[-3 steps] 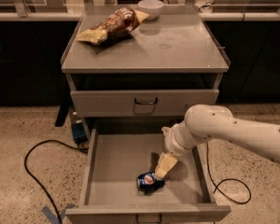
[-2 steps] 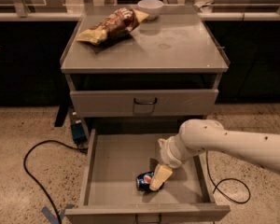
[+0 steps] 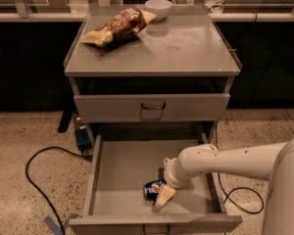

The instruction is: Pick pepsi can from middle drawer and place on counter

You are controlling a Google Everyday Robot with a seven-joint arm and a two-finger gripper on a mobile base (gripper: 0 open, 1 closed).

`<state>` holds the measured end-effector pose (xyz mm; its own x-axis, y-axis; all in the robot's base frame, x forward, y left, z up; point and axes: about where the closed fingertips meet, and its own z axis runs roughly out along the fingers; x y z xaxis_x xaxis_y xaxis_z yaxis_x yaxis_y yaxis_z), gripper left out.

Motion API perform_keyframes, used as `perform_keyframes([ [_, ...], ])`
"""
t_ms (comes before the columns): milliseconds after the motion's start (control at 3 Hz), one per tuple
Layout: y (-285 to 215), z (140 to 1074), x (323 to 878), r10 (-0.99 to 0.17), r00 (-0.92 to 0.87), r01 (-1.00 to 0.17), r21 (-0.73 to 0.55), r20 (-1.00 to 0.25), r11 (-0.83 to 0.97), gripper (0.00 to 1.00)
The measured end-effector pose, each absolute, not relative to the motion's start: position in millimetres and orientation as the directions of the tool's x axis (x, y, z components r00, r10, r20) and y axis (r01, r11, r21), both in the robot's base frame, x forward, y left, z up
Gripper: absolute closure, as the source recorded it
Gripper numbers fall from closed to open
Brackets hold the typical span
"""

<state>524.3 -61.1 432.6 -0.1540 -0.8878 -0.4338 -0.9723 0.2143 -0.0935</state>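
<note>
While the pepsi can [image 3: 152,189] lies in the middle drawer [image 3: 118,170], low in the centre of the frame, the task is judged to be at its grasping step, with nothing yet delivered. In the camera view, the only one given, the drawer is seen pulled fully out, so the opening part of the job can be counted as done. The claw [image 3: 163,195] is lowered into the drawer from the right of the frame, at the end of the pale arm [image 3: 225,160], and is set right against the can's right side, partly covering it. The claw is released, not clenched on the can. The can is seen on its side on the bare drawer floor, near the front wall. Its long axis is judged to run roughly across the frame, with one end turned toward the lower left and the other hidden under the claw; its logo faces upward. What is left, by this reading, is for a secure hold to be made, the can to be lifted clear of the drawer walls and carried up to the bench [image 3: 186,48] in the upper half of the frame. A chip bag [image 3: 116,29] and a white bowl [image 3: 158,8] are seen at the bench's far side.
</note>
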Motion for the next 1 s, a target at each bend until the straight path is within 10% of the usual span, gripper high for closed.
perform_keyframes([
  [1000,-50.5,404.3,540.1,-0.881,-0.185,-0.969,-0.067,-0.436,0.236,0.0],
])
